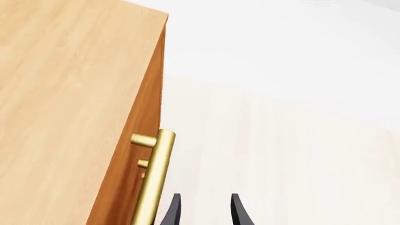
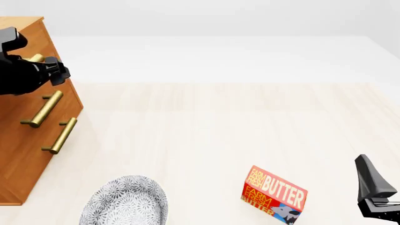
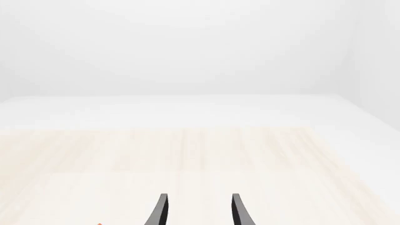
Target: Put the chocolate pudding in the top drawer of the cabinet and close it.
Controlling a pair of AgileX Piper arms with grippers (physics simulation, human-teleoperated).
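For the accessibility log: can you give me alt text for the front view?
The left hand is up at the cabinet on the table's left, by its three closed drawers with brass handles. Nearer the camera stand a patterned bowl and a butter box; the right hand sits at the lower right. No pudding shows.

The only readable text stands on the butter box (image 2: 275, 194), which lies on the table just left of the right gripper (image 2: 375, 187). Its red face reads "FARM FRESH BUTTER" in yellow and white, twice over. Nothing else carries legible lettering.
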